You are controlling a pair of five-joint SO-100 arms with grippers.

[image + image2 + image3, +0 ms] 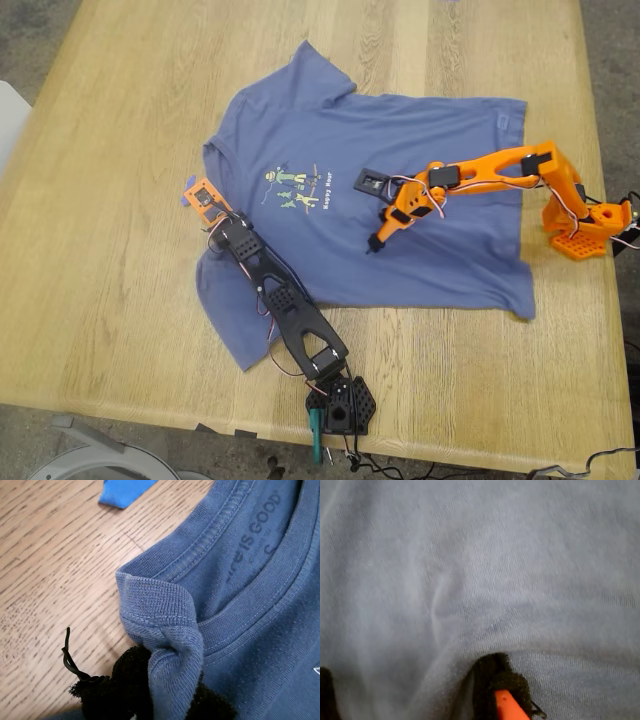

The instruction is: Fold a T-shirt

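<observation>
The slate-blue T-shirt lies spread flat on the wooden table, its chest print facing up. My first gripper, on the black arm, is at the neck opening. In the first wrist view its black pads are shut on a pinched fold of the ribbed collar. My second gripper, on the orange arm, points down onto the shirt's middle. In the second wrist view one padded fingertip presses the cloth. The other sits far off at the picture's edge, so the jaws stand open.
A small scrap of blue tape lies on the wood beside the collar and also shows in the exterior view. The black arm's base is at the table's near edge. The orange arm's base is at the exterior view's right edge.
</observation>
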